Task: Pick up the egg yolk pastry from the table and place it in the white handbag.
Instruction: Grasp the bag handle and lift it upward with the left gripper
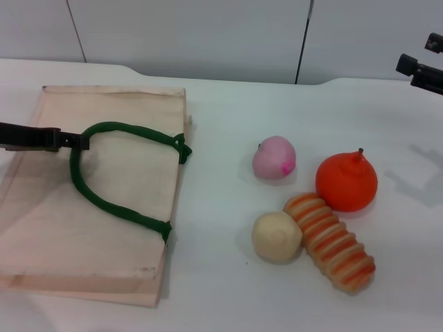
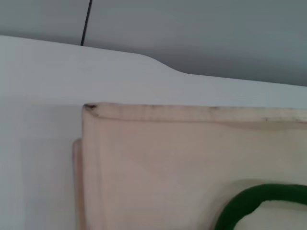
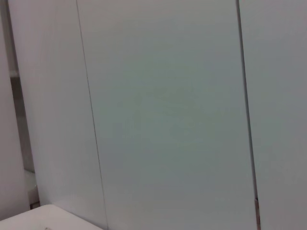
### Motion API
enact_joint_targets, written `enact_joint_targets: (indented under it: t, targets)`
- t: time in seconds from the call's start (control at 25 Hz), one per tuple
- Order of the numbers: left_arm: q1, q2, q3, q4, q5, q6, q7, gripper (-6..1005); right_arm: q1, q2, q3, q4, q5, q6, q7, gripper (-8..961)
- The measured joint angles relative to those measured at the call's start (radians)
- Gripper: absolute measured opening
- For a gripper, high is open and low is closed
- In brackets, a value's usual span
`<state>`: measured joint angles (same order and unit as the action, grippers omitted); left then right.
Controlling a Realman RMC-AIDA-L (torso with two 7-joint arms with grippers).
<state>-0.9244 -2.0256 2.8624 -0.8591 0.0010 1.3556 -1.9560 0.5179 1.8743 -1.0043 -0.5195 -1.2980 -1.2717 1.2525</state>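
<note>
The egg yolk pastry (image 1: 276, 236), a pale cream ball, lies on the white table right of centre, touching the striped roll. The white handbag (image 1: 104, 221) lies flat at the left, its dark green handle (image 1: 118, 207) looped over its top face. My left gripper (image 1: 77, 142) reaches in from the left edge and is open at the handle's far-left bend. The left wrist view shows the bag's far corner (image 2: 168, 163) and a piece of the handle (image 2: 254, 201). My right gripper (image 1: 421, 68) hangs high at the far right, away from all objects.
A pink round bun (image 1: 274, 158), an orange round fruit (image 1: 346, 181) and an orange-striped ridged roll (image 1: 332, 243) crowd around the pastry. A grey panelled wall (image 3: 168, 120) stands behind the table. Bare table lies between bag and pastry.
</note>
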Motion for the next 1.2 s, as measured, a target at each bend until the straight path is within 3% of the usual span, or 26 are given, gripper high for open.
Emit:
enact_joint_targets:
  t: [0.76, 0.96, 1.2]
  targets:
    - [-0.032, 0.013, 0.002, 0.183, 0.094, -0.188, 0.016, 755, 0.008, 0.012, 0.013, -0.002, 0.0, 0.002, -0.001, 892]
    - [-0.049, 0.038, 0.001, 0.291, 0.16, -0.274, 0.005, 755, 0.009, 0.013, 0.013, -0.002, 0.0, 0.002, -0.001, 892]
    - [-0.067, 0.044, 0.0, 0.346, 0.23, -0.346, -0.044, 753, 0.012, 0.015, 0.013, -0.002, 0.0, -0.001, -0.001, 892]
